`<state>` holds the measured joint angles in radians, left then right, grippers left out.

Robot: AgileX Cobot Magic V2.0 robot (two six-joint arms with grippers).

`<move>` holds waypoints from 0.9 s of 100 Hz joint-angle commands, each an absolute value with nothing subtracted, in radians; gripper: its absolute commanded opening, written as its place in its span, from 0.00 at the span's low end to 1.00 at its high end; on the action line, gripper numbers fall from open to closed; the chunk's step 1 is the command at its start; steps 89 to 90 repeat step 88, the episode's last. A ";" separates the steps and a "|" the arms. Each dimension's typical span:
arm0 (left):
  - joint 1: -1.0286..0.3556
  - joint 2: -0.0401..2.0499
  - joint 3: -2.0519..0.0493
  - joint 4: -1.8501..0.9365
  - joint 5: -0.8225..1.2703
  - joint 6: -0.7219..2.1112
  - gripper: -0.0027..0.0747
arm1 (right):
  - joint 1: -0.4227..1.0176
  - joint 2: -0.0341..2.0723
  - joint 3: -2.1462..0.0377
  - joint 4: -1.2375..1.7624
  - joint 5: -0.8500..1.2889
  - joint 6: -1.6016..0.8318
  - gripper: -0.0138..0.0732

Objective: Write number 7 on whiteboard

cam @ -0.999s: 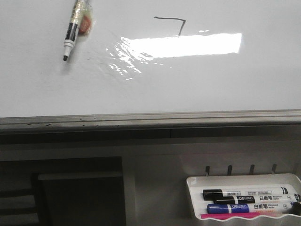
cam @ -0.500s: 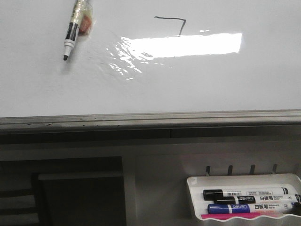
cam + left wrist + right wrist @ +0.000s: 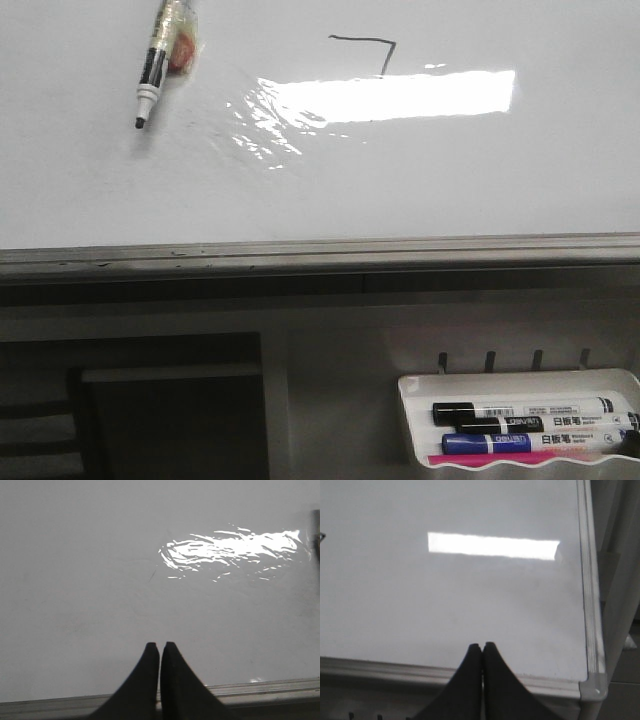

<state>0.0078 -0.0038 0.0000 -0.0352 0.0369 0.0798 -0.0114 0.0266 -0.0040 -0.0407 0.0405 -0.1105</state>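
Note:
The whiteboard fills the upper front view, glossy white with a grey lower edge and a bright light reflection. The number 7 is a thin black mark near the board's top. A black-and-white marker, uncapped, lies on the board at the upper left, tip pointing down. Neither gripper shows in the front view. My left gripper is shut and empty over the whiteboard near its lower edge. My right gripper is shut and empty over the whiteboard near its lower right corner.
A white marker tray at the lower right below the board holds black, blue and pink markers. A dark shelf opening lies at the lower left. The board's grey corner shows in the right wrist view.

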 commanded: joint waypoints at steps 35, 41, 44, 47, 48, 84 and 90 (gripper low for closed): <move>0.003 -0.035 0.035 -0.043 -0.032 0.068 0.01 | -0.017 -0.031 0.040 -0.087 -0.010 -0.101 0.09; 0.003 -0.035 0.035 -0.043 -0.032 0.068 0.01 | -0.017 -0.031 0.040 -0.087 -0.012 -0.101 0.09; 0.003 -0.035 0.035 -0.043 -0.032 0.068 0.01 | -0.017 -0.031 0.040 -0.087 -0.012 -0.101 0.09; 0.003 -0.035 0.035 -0.043 -0.032 0.068 0.01 | -0.017 -0.031 0.040 -0.087 -0.012 -0.101 0.09; 0.003 -0.035 0.035 -0.043 -0.032 0.068 0.01 | -0.017 -0.031 0.040 -0.087 -0.012 -0.101 0.09; 0.003 -0.035 0.035 -0.043 -0.032 0.068 0.01 | -0.017 -0.031 0.040 -0.087 -0.012 -0.101 0.09; 0.003 -0.035 0.035 -0.043 -0.032 0.068 0.01 | -0.017 -0.031 0.040 -0.087 -0.012 -0.101 0.09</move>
